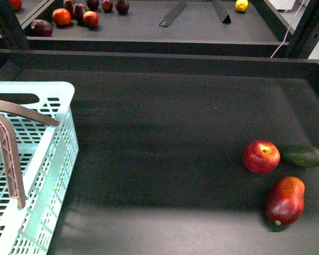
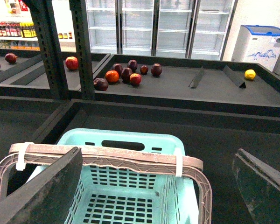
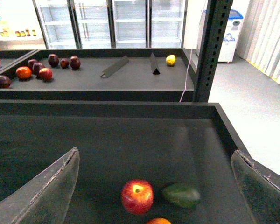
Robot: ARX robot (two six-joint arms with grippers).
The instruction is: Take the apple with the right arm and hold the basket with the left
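Observation:
The red apple (image 1: 261, 156) with a pale patch at its stem lies on the dark tray at the right. It also shows in the right wrist view (image 3: 137, 196), below and between my right gripper's (image 3: 154, 191) open, empty fingers. The mint-blue basket (image 1: 32, 159) stands at the left with its mauve handle (image 1: 8, 154) raised. In the left wrist view the basket (image 2: 126, 196) and handle (image 2: 130, 158) lie under my open left gripper (image 2: 154, 186), which touches nothing. Neither arm shows in the front view.
A dark green oval fruit (image 1: 303, 155) lies just right of the apple and a red-orange mango-like fruit (image 1: 285, 200) in front of it. The tray's raised back wall (image 1: 159, 61) runs across. A farther shelf holds several fruits (image 1: 74, 15) and a yellow one (image 1: 241, 5).

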